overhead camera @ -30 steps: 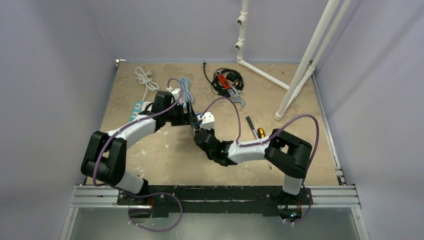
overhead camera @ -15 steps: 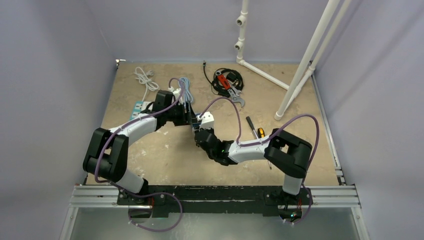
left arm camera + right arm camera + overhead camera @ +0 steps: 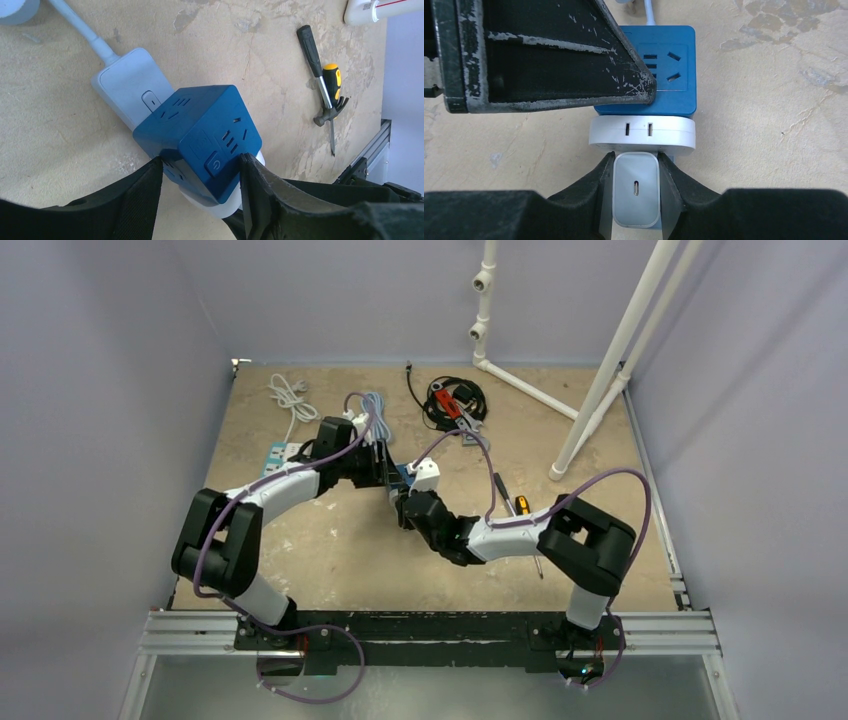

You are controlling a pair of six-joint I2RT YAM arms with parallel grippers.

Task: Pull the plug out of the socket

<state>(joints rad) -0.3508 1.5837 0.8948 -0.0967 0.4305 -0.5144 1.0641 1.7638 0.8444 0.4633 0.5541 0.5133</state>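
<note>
A blue cube socket with a white base sits on the tan table; it also shows in the top view. A flat white plug with a cable sits in its far face. My left gripper is shut on the cube's sides, its fingers pressed against it. A small white charger plug with a USB-C port sits against the white base. My right gripper is shut on this charger, pads on both its sides. In the top view the two grippers meet at the cube.
A screwdriver and a small black-handled hammer lie to the right of the cube. A black cable bundle, a white coiled cable and white PVC pipes lie at the back. A teal power strip lies left.
Both grippers and the cube have shifted slightly towards the far right. The right arm's elbow has swung right. The left gripper has closed on the cube; the right grip holds as before.
</note>
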